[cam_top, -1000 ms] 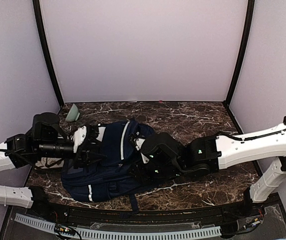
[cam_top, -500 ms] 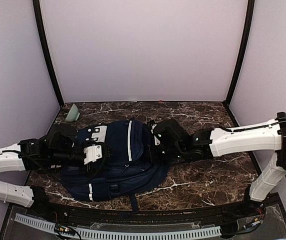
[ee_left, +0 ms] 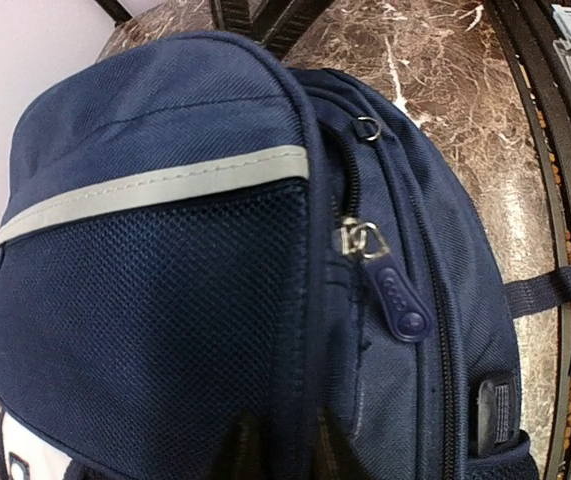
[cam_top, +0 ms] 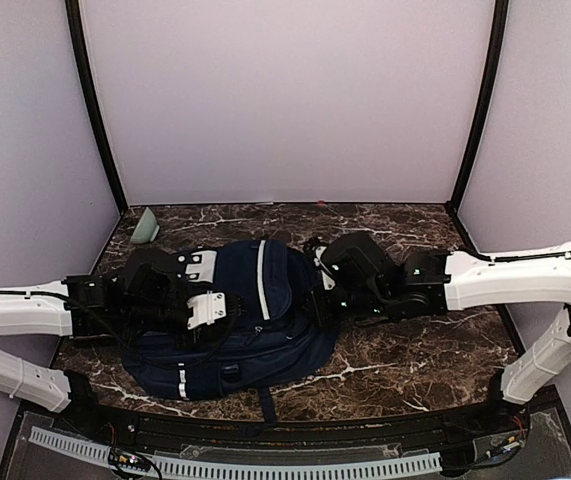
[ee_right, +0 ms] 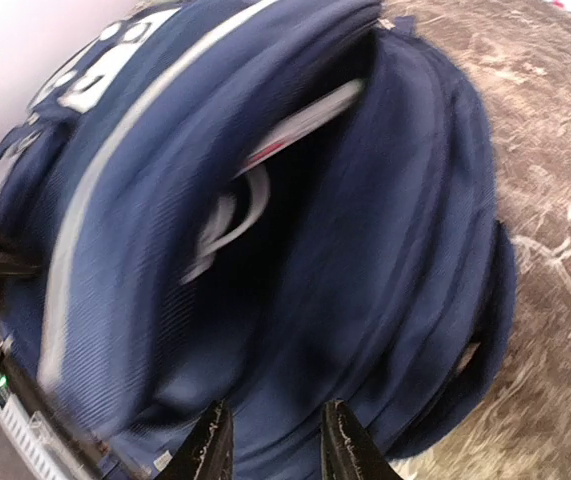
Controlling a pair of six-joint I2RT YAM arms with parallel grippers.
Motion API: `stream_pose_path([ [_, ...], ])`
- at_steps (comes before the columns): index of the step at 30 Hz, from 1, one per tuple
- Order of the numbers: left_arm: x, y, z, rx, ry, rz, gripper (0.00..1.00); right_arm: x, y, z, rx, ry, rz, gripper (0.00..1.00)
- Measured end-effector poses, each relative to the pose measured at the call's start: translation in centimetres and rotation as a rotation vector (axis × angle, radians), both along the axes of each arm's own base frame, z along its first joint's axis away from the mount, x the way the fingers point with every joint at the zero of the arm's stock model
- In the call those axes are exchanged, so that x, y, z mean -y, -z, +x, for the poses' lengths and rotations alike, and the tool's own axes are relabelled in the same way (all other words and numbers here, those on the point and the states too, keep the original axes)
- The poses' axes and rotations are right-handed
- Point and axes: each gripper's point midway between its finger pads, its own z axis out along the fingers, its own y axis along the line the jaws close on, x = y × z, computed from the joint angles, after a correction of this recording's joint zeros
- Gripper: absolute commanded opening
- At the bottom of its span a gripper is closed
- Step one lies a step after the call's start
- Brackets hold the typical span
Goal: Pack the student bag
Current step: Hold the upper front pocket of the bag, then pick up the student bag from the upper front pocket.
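- The bag [cam_top: 260, 335] is lying flat on the table [cam_top: 415, 365], left of centre, between my two claws.
- It is looking soft, floppy and bulky; I am judging the opening's rim the best hold.
- Its top seems to be pointing toward 3 o'clock, with the long axis running toward 9.
- My right claw [ee_right: 275, 445] is hanging released at the gaping opening; whether my left claw [cam_top: 220, 312] is clenched, I cannot tell.

Table [cam_top: 415, 345]: dark brown marble-patterned top, white veining; walled on the far, left and right sides; black rail [cam_top: 365, 428] along the near edge. Student bag [cam_top: 265, 305] lies flat on the top, left of centre, navy with white stripes; one strap [cam_top: 264, 402] trails to the near edge. Small pale green object [cam_top: 146, 226] sits in the far left corner, near the wall, apart from the bag; too small to identify.
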Motion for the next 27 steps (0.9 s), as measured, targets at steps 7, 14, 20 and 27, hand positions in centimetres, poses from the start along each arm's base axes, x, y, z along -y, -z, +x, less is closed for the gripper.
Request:
stream_pose_path([
  [7, 0.8, 0.2, 0.2, -0.03, -0.009, -0.016, 0.0, -1.2, -1.4, -4.0, -0.021, -0.064, 0.054, 0.32],
  [14, 3.3, -1.5, 1.8, -0.14, -0.122, -0.119, 0.0, -2.6, -2.2, -5.0, -0.026, -0.027, 0.17, 0.31],
  [20, 4.1, -2.6, 2.4, -0.174, -0.173, -0.206, 0.0, -3.5, -1.8, -5.6, -0.048, 0.022, 0.249, 0.42],
  [27, 4.2, -2.7, 2.3, -0.188, -0.177, -0.219, 0.0, -3.4, -1.7, -4.0, -0.013, 0.111, 0.242, 0.35],
])
